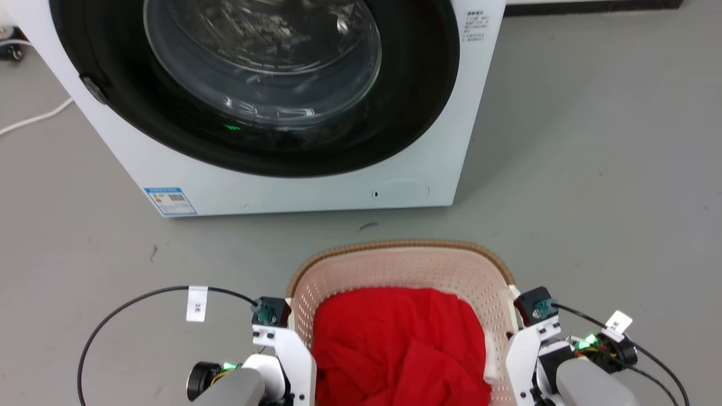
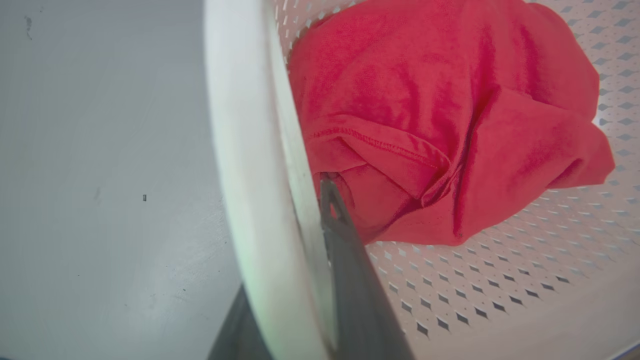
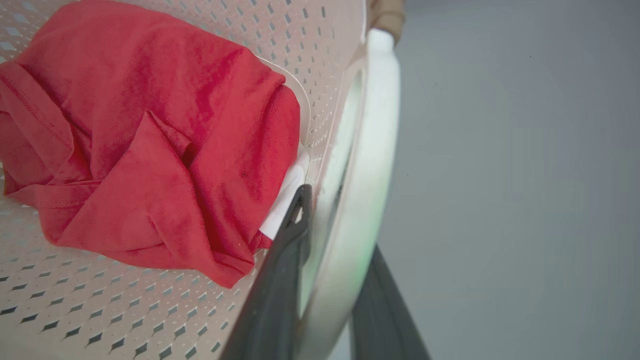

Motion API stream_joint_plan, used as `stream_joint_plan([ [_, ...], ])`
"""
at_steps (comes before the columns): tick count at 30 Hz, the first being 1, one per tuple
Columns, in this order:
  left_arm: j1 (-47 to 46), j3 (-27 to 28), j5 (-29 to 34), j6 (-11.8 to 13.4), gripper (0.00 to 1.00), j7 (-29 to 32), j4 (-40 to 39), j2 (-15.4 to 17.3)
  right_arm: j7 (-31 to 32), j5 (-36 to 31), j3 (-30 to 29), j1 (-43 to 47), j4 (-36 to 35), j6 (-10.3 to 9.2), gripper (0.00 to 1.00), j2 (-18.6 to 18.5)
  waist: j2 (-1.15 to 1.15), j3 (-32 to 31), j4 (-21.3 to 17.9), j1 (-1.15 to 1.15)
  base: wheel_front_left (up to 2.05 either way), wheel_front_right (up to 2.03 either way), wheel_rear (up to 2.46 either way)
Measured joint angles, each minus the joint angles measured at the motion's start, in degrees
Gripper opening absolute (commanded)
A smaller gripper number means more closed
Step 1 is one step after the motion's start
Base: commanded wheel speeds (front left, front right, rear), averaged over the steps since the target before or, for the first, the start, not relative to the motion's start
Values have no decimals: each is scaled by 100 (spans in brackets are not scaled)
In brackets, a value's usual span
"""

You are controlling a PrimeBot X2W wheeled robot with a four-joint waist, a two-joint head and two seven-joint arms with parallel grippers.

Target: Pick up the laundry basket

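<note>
One cream-pink perforated plastic laundry basket (image 1: 406, 265), brown woven-look rim, on the grey floor (image 1: 592, 169) just before one white front-loading washing machine (image 1: 141, 152); inside, one crumpled red garment (image 1: 400, 344). Two white side handles (image 2: 240, 125) — left gripper (image 2: 285, 240) clamped on one, right gripper (image 3: 340, 220) on the other. Wrist views: a dark finger on each side of the handle. Head view: one blue-edged barcode sticker (image 1: 170, 201), two white cable tags (image 1: 197, 303) — print too small to read

A white washing machine (image 1: 293, 180) is standing on a grey floor (image 1: 592, 169); a white cable (image 1: 34, 118) is lying left of the machine, near a dark wheel (image 1: 11, 52).
</note>
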Motion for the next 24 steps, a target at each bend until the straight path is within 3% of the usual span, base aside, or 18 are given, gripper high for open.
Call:
stream_joint_plan([
  [10,358,-352,-345,0,0,240,-4,81,270,657,602,356,-55,-1,0,1,0,-639,-32,0,0,0,0],
  [24,515,-699,-760,0,0,452,19,130,520,1198,1216,504,-26,-5,0,-3,0,-948,-222,0,0,0,0],
])
